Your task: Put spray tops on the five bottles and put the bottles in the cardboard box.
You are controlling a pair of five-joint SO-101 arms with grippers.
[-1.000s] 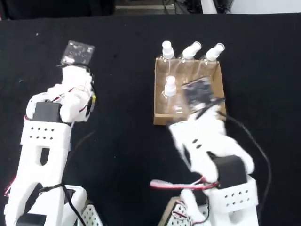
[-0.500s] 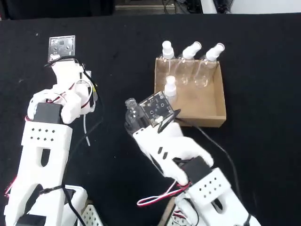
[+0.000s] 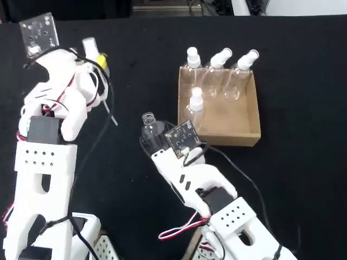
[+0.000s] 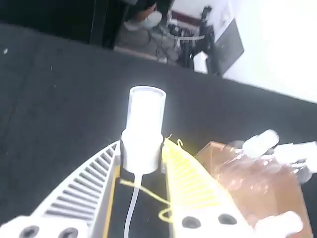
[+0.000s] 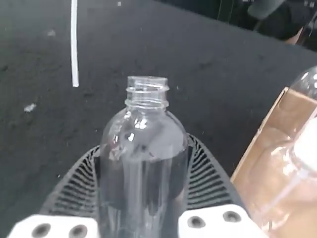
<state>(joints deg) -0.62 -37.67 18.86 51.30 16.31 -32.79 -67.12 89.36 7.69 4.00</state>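
Black cloth covers the bench [image 3: 303, 179], and the cardboard box [image 3: 219, 140] sits toward its far right with four capped bottles [image 3: 196, 100] already lying inside, three of them in a row against the far wall. The right gripper [image 3: 154, 135] is clamped round the body of the fifth bottle [image 3: 152, 127], holding it just beside the box's near left corner. From the right wrist view this bottle [image 5: 142, 163] stands roughly upright between the ribbed fingers [image 5: 205, 163], with its threaded neck [image 5: 146, 91] bare and open upward. The left gripper [image 3: 92, 51] is held high over the far left of the bench, closed on the collar of the last spray top [image 3: 88, 44]. The left wrist view shows that spray top [image 4: 144, 124] pinched between the fingers with its nozzle end pointing away from the arm. Its thin dip tube [image 3: 108, 111] trails down and toward the bottle, so the tube's free end is the nearest part to the open neck, though the two look apart. The coming move likely turns on this: the top lies to the left of and beyond the bottle mouth, well apart, and its long axis is tilted rather than in line with the bottle's. The tube probably has to be steered into the neck before the collar can seat, and a flexing tube could miss the rim.
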